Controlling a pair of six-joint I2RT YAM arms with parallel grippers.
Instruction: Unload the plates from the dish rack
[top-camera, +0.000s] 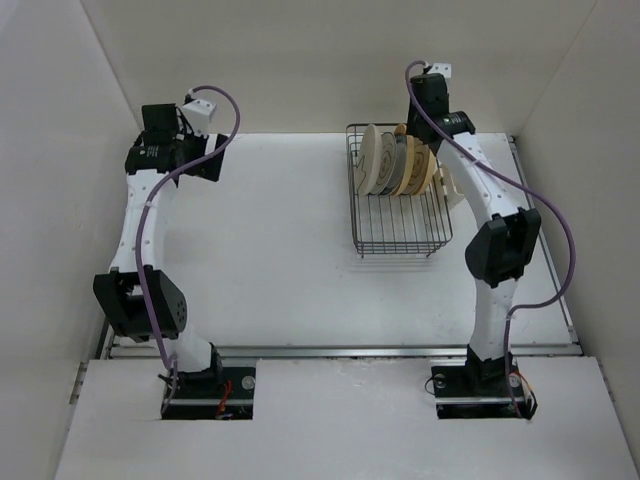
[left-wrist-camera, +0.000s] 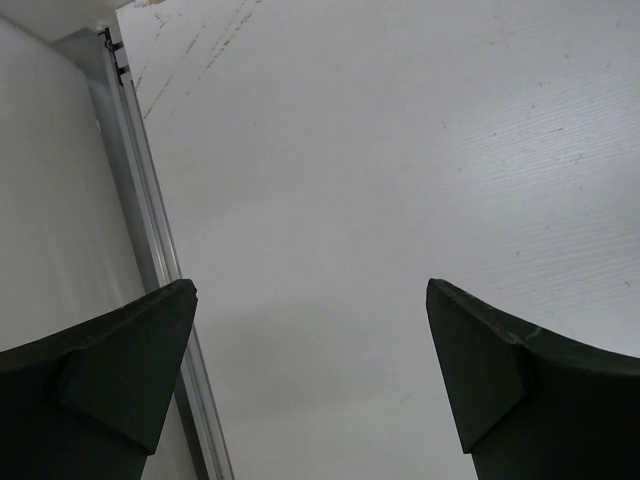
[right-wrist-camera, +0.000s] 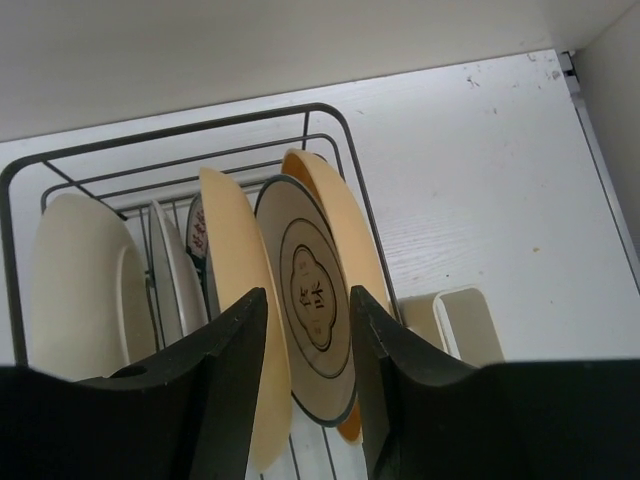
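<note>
The black wire dish rack stands at the back right with several plates upright in it. In the right wrist view, the white plate with a thin dark ring and centre motif stands between a cream plate and a yellow-orange plate. My right gripper reaches down over them, its jaws half closed above the ringed plate. The left fingertip overlaps the cream plate's edge. The pads do not press on a plate yet. My left gripper hangs open over bare table at the far left.
Further left in the rack stand a larger cream plate and a patterned plate. A cream cutlery holder hangs on the rack's right side. White walls enclose the table, and a metal rail runs along the left wall.
</note>
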